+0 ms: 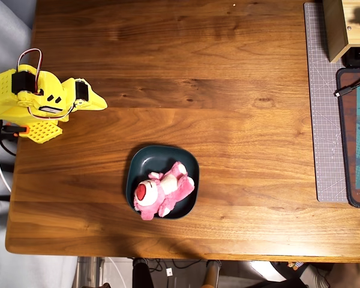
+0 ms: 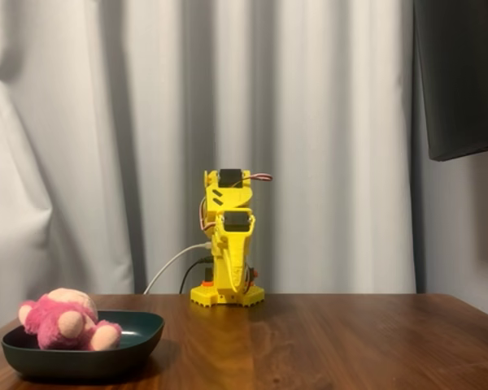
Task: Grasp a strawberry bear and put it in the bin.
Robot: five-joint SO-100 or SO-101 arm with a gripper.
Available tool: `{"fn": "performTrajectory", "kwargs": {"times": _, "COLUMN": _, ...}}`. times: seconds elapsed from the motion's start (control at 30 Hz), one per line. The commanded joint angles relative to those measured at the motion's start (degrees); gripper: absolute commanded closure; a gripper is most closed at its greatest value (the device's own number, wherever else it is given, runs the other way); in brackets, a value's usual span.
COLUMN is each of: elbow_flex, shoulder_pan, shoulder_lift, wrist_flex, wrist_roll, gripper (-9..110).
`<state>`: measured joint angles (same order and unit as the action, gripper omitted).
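Overhead view shows the strawberry bear (image 1: 162, 190) lying in the bin (image 1: 145, 161), with a cutting mat (image 1: 324, 102) at right; only the fixed view adds curtains (image 2: 146, 122). The folded arm's gripper (image 1: 96, 100) looks closed.

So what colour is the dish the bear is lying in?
Dark teal; the dish under the strawberry bear shows best in the overhead view.

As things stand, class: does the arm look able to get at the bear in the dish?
Probably yes. The bear lies on top of the dish, uncovered, with bare table between it and the folded arm. Whether the reach suffices is uncertain.
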<state>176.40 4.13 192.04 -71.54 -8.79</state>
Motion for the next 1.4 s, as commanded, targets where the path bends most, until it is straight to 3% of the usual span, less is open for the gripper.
{"fn": "performTrajectory", "kwargs": {"times": 0.0, "elbow_flex": -1.05, "shoulder_pan": -0.62, "shoulder_lift": 1.76, "wrist_flex": -0.44, "wrist_roll": 0.53, "gripper": 102}}
{"fn": "performTrajectory", "kwargs": {"times": 1.37, "elbow_flex": -1.05, "shoulder_pan": 3.60, "shoulder_lift": 1.76, "wrist_flex": -0.44, "wrist_roll": 0.53, "gripper": 102}}
